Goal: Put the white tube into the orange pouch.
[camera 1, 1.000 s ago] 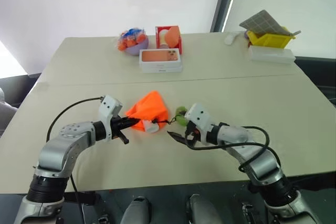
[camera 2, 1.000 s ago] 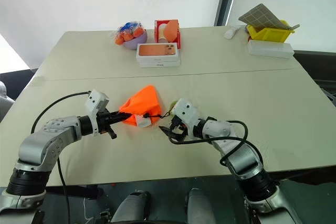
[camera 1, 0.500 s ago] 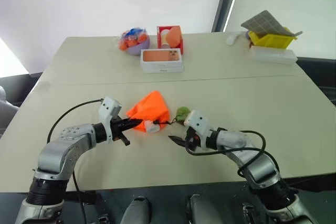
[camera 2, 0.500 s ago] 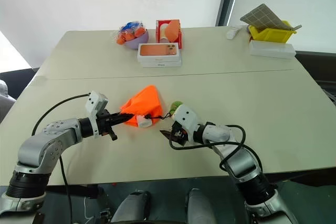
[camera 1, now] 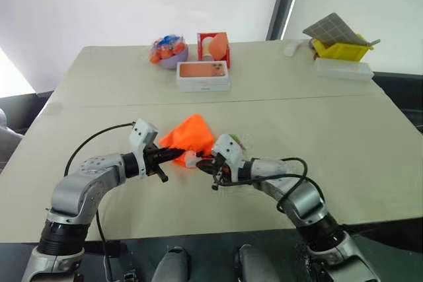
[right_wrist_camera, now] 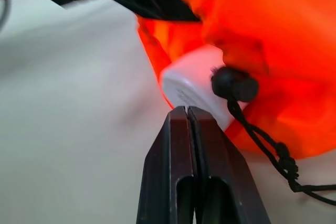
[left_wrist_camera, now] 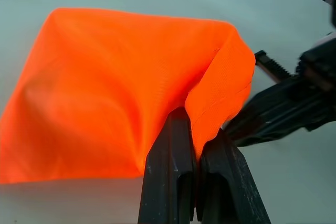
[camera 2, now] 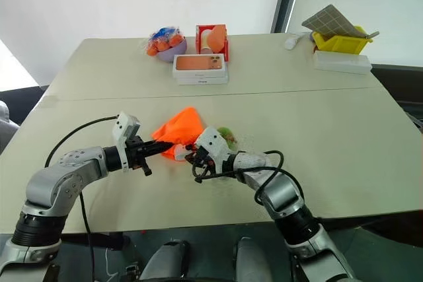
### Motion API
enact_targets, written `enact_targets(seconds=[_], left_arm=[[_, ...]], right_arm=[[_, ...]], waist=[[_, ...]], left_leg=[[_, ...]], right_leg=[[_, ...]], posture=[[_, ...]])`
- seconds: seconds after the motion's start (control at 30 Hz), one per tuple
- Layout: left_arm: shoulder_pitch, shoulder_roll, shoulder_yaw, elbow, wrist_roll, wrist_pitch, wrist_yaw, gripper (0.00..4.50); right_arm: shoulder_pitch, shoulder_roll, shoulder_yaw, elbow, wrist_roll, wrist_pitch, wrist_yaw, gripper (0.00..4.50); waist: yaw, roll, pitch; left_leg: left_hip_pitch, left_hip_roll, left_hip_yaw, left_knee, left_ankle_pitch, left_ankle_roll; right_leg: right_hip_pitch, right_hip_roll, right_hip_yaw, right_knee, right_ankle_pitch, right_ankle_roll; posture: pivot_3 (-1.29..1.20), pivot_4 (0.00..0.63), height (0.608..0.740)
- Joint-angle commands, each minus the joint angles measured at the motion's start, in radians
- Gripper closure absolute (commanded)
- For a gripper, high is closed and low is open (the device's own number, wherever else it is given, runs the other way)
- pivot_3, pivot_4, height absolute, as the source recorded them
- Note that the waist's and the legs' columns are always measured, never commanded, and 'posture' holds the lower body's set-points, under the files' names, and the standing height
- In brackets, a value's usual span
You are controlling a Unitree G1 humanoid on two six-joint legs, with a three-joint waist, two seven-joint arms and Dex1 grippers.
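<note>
The white tube [right_wrist_camera: 195,82] sticks out of the mouth of the orange pouch [camera 1: 190,135], with its exposed end showing pale against the fabric, near the middle of the front half of the beige table [camera 1: 344,130]. The pouch lies between the two arms, its bulk rising to a soft peak. The left gripper [left_wrist_camera: 195,145] has its two black fingers pressed together on a fold of the pouch's rim, so the fabric is pinched and lifted a little at the opening. The right gripper [right_wrist_camera: 188,116] has its fingers together with nothing between them, and their tips are right at the exposed end of the tube; whether they touch it I cannot tell. A black cord [right_wrist_camera: 265,142] runs from the pouch's mouth past a small black stopper [right_wrist_camera: 233,83] that sits against the tube, and a green ball [camera 2: 227,134] lies on the table just behind the right gripper. At the far side of the table stand a white box [camera 1: 203,75] with an orange phone picture, a red carton [camera 1: 213,45], and a purple bowl [camera 1: 167,54] of small wrapped things. Far right are a yellow bin [camera 1: 340,45] and a long white case [camera 1: 342,69].
</note>
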Motion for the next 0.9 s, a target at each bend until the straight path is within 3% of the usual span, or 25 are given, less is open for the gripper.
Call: enact_targets(seconds=[0.03, 0.27, 0.47, 0.63, 0.73, 0.83, 0.9], left_arm=[[-0.007, 0.005, 0.019, -0.055, -0.028, 0.004, 0.005, 4.5], [0.019, 0.01, 0.014, -0.068, -0.029, 0.004, 0.015, 4.5], [0.075, 0.052, -0.029, -0.058, 0.032, -0.038, -0.001, 4.5], [0.093, 0.044, -0.059, -0.046, 0.059, -0.074, -0.009, 4.5], [0.093, 0.031, -0.063, -0.036, 0.06, -0.095, -0.015, 4.5], [0.09, 0.012, -0.059, -0.027, 0.063, -0.126, -0.016, 3.7], [0.077, -0.01, -0.044, -0.017, 0.075, -0.148, 0.017, 2.73]], right_arm=[[-0.037, 0.049, -0.003, 0.041, -0.045, -0.053, -0.067, 4.46], [-0.012, 0.045, -0.03, 0.009, -0.063, -0.079, -0.093, 4.46], [0.095, -0.124, -0.094, -0.145, -0.006, -0.079, 0.019, 4.46], [0.124, -0.201, -0.149, -0.181, -0.016, -0.096, 0.021, 2.19], [0.117, -0.211, -0.156, -0.146, -0.042, -0.114, 0.01, 2.19], [0.09, -0.206, -0.136, -0.068, -0.099, -0.144, -0.025, 2.14], [0.077, -0.191, -0.129, -0.03, -0.114, -0.163, -0.036, 2.14]], waist=[[-0.001, 0.0, 0.0], [-0.001, 0.0, 0.0], [0.002, 0.0, 0.0], [-0.002, 0.0, 0.0], [0.001, 0.0, 0.0], [0.002, 0.0, 0.0], [0.003, 0.0, 0.0]], left_leg=[[0.0, 0.0, 0.0, 0.0, 0.0, 0.0], [0.0, 0.0, 0.0, 0.0, 0.0, 0.0], [0.0, 0.0, 0.0, 0.0, 0.0, 0.0], [0.0, 0.0, 0.0, 0.0, 0.0, 0.0], [0.0, 0.0, 0.0, 0.0, 0.0, 0.0], [0.0, 0.0, 0.0, 0.0, 0.0, 0.0], [0.0, 0.0, 0.001, 0.0, 0.0, 0.0]], right_leg=[[0.0, 0.0, 0.0, 0.0, 0.0, 0.0], [0.0, 0.0, 0.0, 0.001, -0.001, 0.002], [0.0, 0.0, 0.0, 0.0, -0.001, 0.002], [0.0, 0.0, 0.0, 0.0, -0.002, 0.003], [0.0, 0.0, 0.0, 0.0, -0.002, 0.003], [0.0, 0.0, 0.0, -0.001, -0.002, 0.003], [0.0, -0.001, 0.0, -0.002, -0.002, 0.002]], posture=[[0.0, 0.15, 0.74], [0.0, 0.15, 0.74], [0.0, 0.15, 0.74], [0.0, 0.15, 0.74], [0.0, 0.15, 0.74], [0.0, 0.15, 0.74], [0.0, 0.15, 0.74]])
